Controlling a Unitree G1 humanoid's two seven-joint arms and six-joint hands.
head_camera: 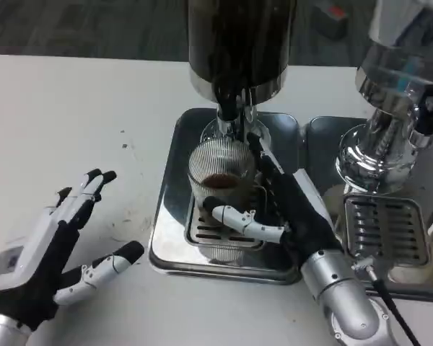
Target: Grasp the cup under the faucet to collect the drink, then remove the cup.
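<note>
right hand (285, 216) open around cup (220, 180) under faucet (234, 108) | left hand (54, 245) spread

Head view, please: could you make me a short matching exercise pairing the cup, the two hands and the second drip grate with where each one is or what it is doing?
Things:
1. cup
2. left hand
3. right hand
4. second drip grate

States or places:
A. fingers spread, holding nothing, above the white table
B. on the right tray, nothing standing on it
C. under the faucet, dark drink inside
D. open around the ribbed glass

Pairs: 1-C, 2-A, 3-D, 4-B
</note>
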